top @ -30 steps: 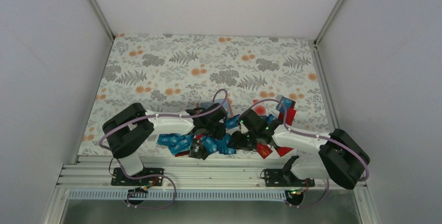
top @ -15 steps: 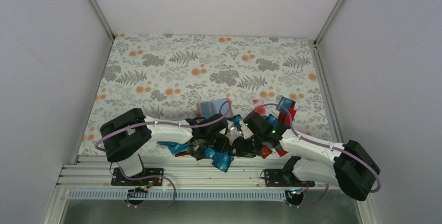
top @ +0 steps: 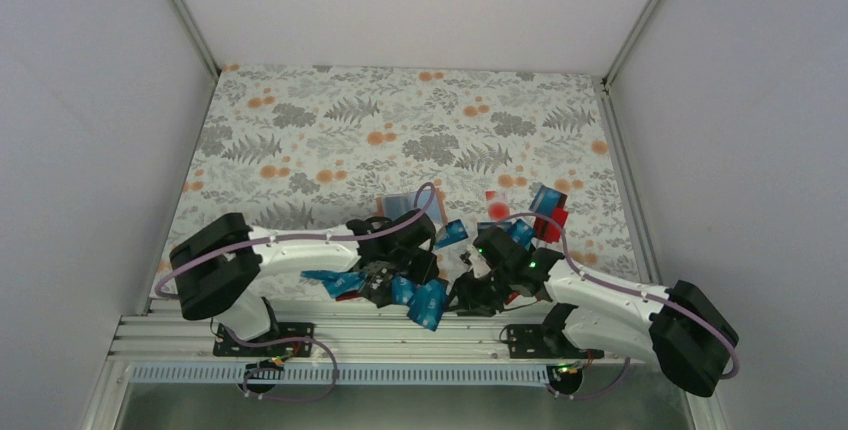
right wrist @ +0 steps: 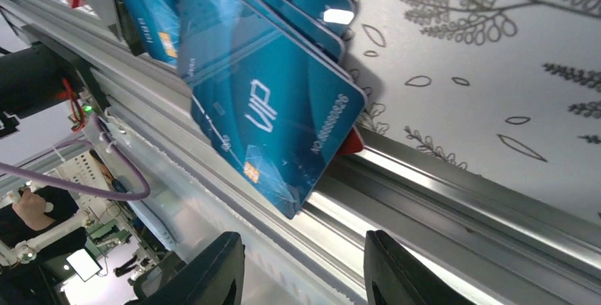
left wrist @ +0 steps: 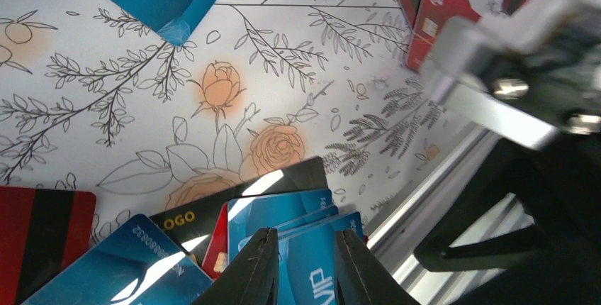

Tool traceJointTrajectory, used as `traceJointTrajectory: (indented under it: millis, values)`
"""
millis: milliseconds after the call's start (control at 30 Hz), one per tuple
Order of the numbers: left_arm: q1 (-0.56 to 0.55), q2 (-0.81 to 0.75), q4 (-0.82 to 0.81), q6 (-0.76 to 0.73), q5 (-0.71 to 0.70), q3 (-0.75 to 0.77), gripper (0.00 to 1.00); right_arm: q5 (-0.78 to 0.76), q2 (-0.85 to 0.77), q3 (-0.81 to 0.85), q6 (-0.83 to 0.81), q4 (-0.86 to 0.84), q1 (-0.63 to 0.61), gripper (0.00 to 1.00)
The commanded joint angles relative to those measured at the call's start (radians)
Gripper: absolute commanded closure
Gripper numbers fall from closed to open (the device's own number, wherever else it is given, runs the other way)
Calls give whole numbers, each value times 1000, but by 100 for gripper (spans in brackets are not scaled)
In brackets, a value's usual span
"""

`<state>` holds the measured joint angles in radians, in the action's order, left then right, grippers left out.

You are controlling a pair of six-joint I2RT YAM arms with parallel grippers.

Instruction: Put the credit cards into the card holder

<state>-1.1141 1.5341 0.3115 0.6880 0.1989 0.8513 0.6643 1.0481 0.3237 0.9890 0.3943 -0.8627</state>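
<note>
My left gripper [left wrist: 305, 240] is empty above a fanned stack of teal plastic cards [right wrist: 276, 120] over the aluminium edge rail [right wrist: 453, 184]; the right gripper [right wrist: 305, 248] gapes empty. I judge the outer cards could slide off.

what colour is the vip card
Teal-blue; the thin plastic VIP card shows best in the right wrist view.

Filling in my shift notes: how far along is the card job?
Done: nothing visibly; no card looks stowed. In hand: left claw is empty above a stack of teal plastic VIP cards over the aluminium rail; right claw open, empty. Left: loose red and teal cards scattered on the floral tabletop.
</note>
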Motion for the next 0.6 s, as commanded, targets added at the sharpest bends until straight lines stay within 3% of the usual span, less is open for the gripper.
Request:
traceJointTrajectory:
  millis: [0,567]
  values:
    - [-15,-31,47,-14,65,-46,79,18,45,-25,82,-121,-30,56]
    - [-70,10,-14,15,136,-147,79,17,184,-31,111,-264,-63,65]
